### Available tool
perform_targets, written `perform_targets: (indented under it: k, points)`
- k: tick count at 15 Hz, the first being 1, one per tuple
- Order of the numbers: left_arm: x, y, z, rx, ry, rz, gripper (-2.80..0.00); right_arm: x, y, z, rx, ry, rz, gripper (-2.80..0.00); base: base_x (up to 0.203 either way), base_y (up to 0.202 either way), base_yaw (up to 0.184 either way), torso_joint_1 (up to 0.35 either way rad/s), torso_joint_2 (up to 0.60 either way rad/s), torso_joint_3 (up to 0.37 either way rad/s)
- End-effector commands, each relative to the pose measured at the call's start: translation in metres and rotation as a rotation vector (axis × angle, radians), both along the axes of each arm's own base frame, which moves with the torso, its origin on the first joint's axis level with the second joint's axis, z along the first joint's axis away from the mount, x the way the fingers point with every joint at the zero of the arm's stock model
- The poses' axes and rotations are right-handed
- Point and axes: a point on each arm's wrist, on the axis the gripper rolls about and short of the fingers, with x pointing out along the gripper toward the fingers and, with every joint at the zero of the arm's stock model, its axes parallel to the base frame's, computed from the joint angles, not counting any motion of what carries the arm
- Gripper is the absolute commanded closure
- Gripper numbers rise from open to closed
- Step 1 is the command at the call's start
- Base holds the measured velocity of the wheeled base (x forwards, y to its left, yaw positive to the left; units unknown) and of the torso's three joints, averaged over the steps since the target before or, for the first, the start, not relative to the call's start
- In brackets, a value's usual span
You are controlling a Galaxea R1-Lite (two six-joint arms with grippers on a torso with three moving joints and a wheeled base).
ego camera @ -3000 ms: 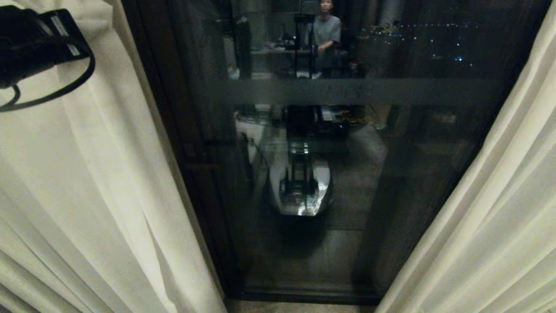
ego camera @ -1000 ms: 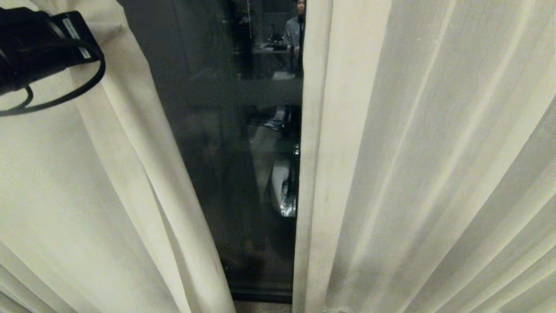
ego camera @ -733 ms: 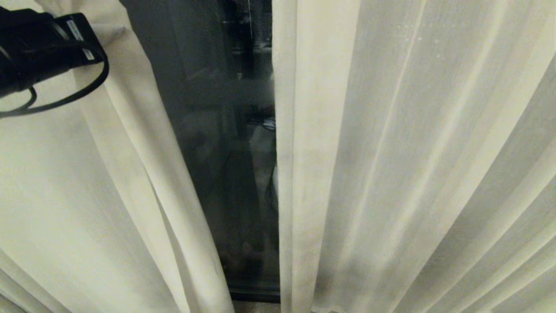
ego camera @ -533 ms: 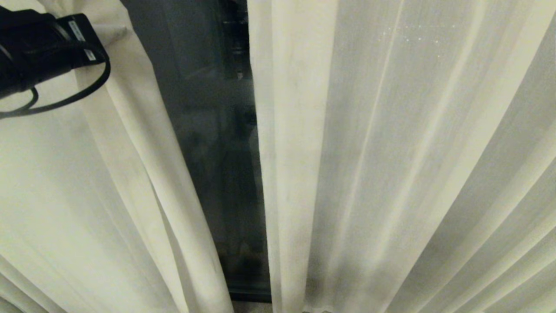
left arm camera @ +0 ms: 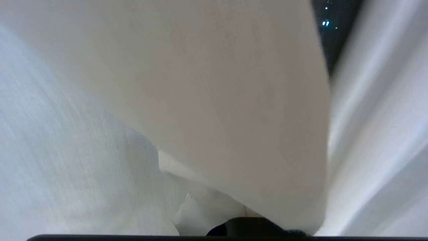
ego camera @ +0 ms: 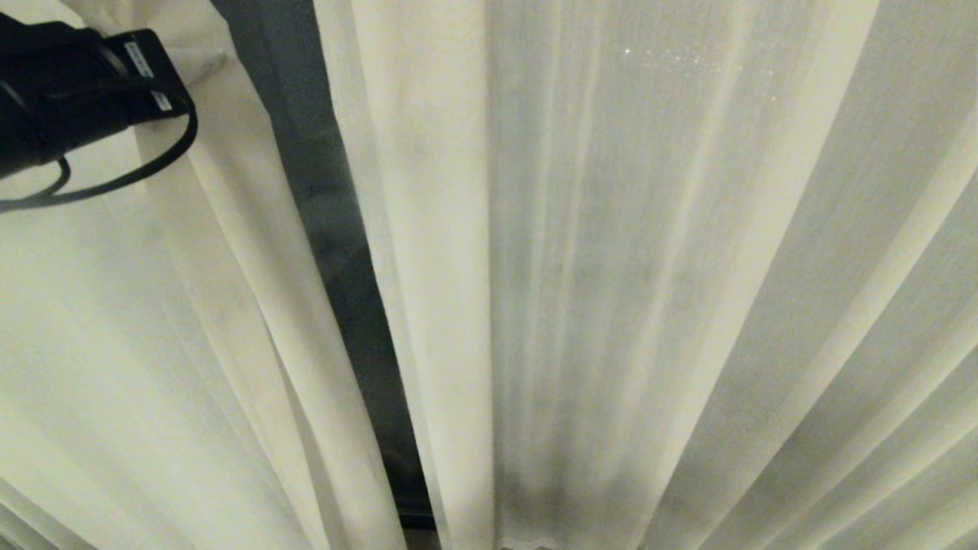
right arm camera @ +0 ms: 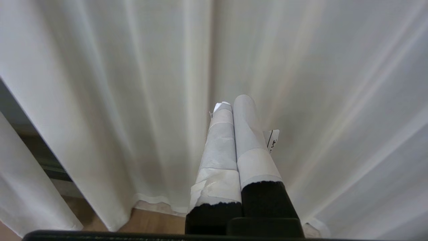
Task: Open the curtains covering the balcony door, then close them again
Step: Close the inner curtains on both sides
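The curtains point(ego camera: 649, 290) fill almost the whole head view. They are two big cream cloth panels with soft folds running down, and each has a straight sewn edge. The right panel point(ego camera: 611, 229) is the widest thing here and reaches past the middle. The left panel point(ego camera: 153, 344) hangs at the left side. Between their edges there is only a thin dark gap, and through it a strip of the balcony door point(ego camera: 344, 252) shows, dark glass with a dark frame at the bottom. In the right wrist view the hem of the cloth hangs just over a wooden floor point(right arm camera: 150, 222).

The left gripper point(left arm camera: 214, 209) is up high by the left panel's edge, pressed together with a fold of that cloth pinched in it. The right gripper point(right arm camera: 234, 103) is up high too, near the right panel, its taped fingers point(right arm camera: 220, 147) pressed together, holding nothing.
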Motion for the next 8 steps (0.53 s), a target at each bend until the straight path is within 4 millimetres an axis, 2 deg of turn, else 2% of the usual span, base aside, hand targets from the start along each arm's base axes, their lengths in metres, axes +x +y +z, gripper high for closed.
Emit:
perform_targets:
  k: [1,8]
  points:
    - [0.0007,0.0,-0.0003,-0.001,0.0,-0.001,0.0,0.0,0.0,-0.0001,-0.001,0.0,0.001,0.0,0.0,-0.19,0.001,-0.002,0.0,0.002]
    - [-0.0003,-0.0003,0.0,-0.001,-0.001,-0.002,0.0,0.0,0.0,-0.0001,-0.001,0.0,0.0,0.0,0.0,-0.19,-0.001,0.002,0.0,0.003]
